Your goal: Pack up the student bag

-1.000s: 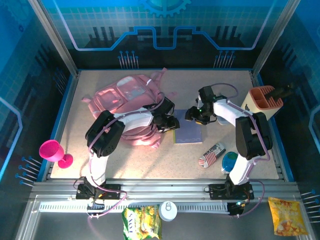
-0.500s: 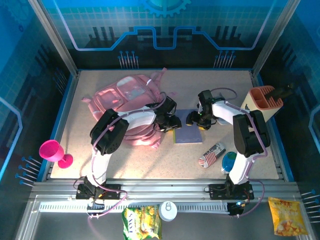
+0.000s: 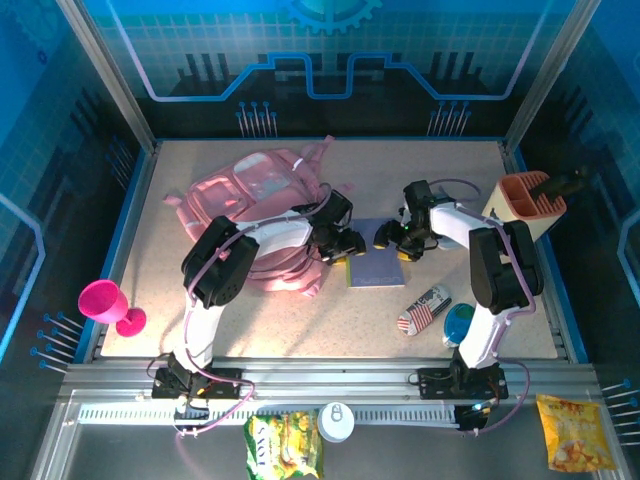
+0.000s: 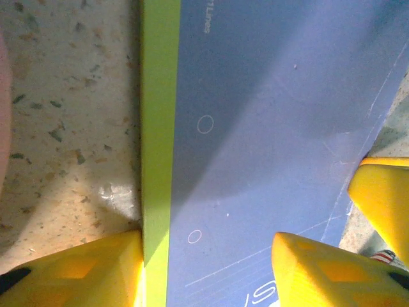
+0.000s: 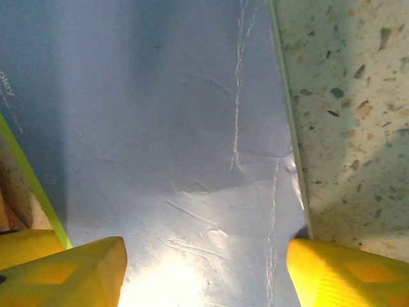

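Observation:
The pink student bag [image 3: 262, 192] lies at the back left of the table, partly under my left arm. Right of it a blue notebook [image 3: 378, 268] with a green spine lies flat. My left gripper [image 3: 345, 243] is open low over the notebook's [image 4: 268, 128] left edge. One yellow finger [image 4: 77, 268] sits on the table beside the spine and the other is over the cover. My right gripper [image 3: 392, 238] is open over the right side of the notebook [image 5: 160, 115]. Its right finger [image 5: 348, 275] is at the cover's edge. Neither gripper holds anything.
A beige-and-orange pen holder [image 3: 528, 205] stands at the right edge. A flag-print can [image 3: 425, 308] and a blue-green round object [image 3: 460, 322] lie near the right arm's base. A pink goblet [image 3: 110, 305] stands at the left edge. Snack bags [image 3: 283, 440] lie off the table in front.
Both grippers have closed in a little on the notebook's side edges, and their jaws have spread wider. The notebook and the bag have not moved.

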Controlling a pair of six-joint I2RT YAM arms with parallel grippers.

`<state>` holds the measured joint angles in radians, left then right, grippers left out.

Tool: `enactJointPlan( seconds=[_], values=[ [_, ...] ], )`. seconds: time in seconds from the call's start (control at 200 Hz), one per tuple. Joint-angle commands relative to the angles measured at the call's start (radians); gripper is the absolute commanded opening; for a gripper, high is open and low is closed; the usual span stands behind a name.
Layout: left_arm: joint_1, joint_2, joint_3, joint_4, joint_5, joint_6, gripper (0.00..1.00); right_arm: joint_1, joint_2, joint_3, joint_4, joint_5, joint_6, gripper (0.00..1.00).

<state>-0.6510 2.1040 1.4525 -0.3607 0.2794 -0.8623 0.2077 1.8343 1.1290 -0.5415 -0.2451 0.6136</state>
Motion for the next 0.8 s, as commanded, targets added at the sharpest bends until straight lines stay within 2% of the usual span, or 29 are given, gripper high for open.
enactJointPlan(
  seconds=[0.0, 0.205, 0.36, 0.605, 0.795],
  values=[
    [-0.006, 0.011, 0.023, 0.067, 0.128, 0.002, 0.5, -0.01, 0.043, -0.058, 0.016, -0.04, 0.028, 0.7],
    [0.005, -0.088, -0.02, 0.174, 0.205, -0.001, 0.42, -0.026, 0.038, -0.079, 0.041, -0.064, 0.048, 0.7],
    [0.007, -0.132, -0.068, 0.241, 0.221, -0.01, 0.37, -0.03, 0.036, -0.085, 0.054, -0.073, 0.059, 0.69],
    [0.005, -0.101, -0.092, 0.279, 0.234, -0.038, 0.33, -0.031, 0.038, -0.092, 0.065, -0.083, 0.07, 0.68],
    [0.007, -0.088, -0.079, 0.245, 0.21, -0.035, 0.3, -0.032, 0.032, -0.095, 0.066, -0.083, 0.072, 0.68]
  ],
)
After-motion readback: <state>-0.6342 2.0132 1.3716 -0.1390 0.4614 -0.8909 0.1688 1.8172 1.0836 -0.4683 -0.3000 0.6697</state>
